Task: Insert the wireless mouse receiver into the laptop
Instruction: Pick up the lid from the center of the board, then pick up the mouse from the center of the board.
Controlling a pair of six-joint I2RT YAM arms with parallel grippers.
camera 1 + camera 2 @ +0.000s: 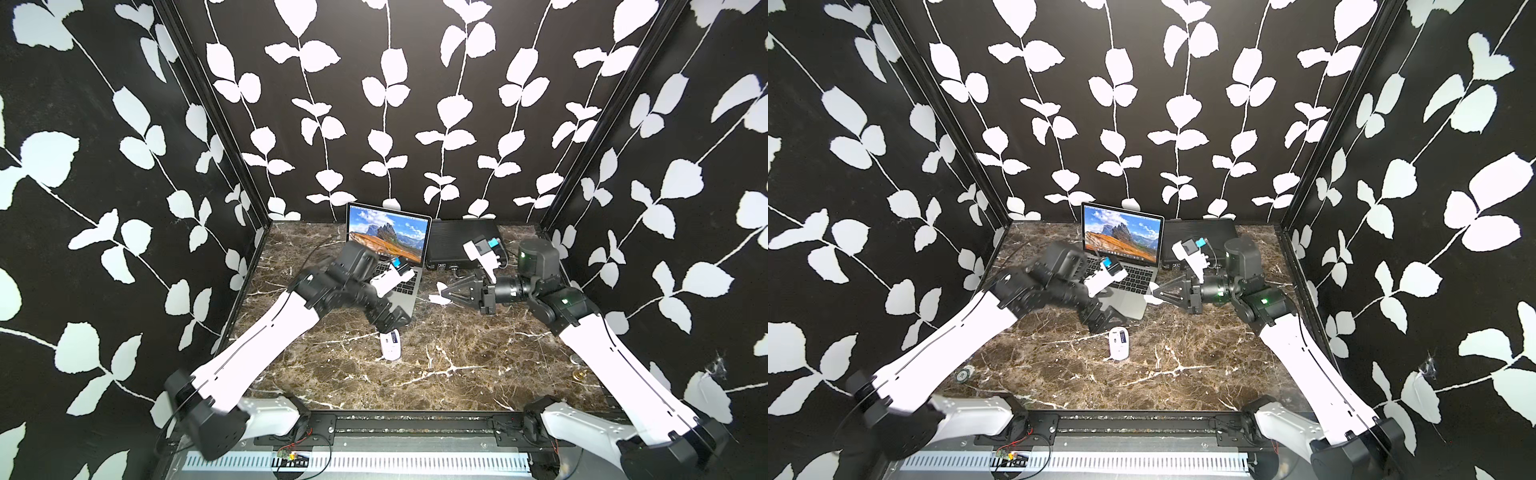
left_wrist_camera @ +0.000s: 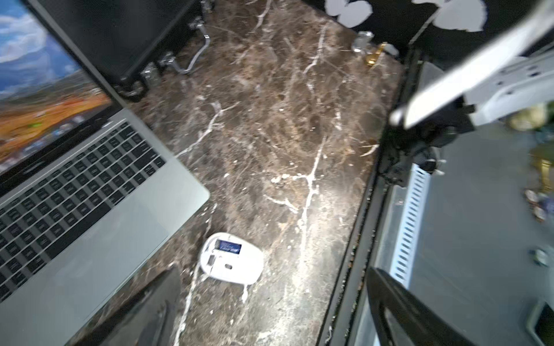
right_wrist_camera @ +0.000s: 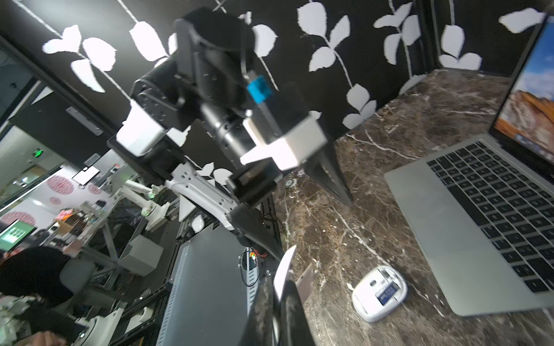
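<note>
Tabletop (image 1: 457, 361) of brown, white-veined marble spreads beneath both pincers. Beyond the left pincer (image 2: 272, 269), whose fingers stand wide apart and empty, sits the slim silver laptop (image 1: 390, 235) with black keys and a lit mountain screen, its near right corner just beside that pincer. Below the left pincer, on the table just clear of the laptop's front edge, lies the small white oval wireless mouse (image 1: 390, 345). It is belly up, its recess open with a blue-labelled battery showing, and its long axis runs roughly from the laptop toward the robot's base. The right pincer (image 1: 445, 293) hangs off the laptop's right edge, well apart from the mouse, pressed together on a thin white curved cover piece (image 3: 283, 274). The left arm therefore looks the nearer one for plucking out the receiver, which is too small to pick out in the recess.
</note>
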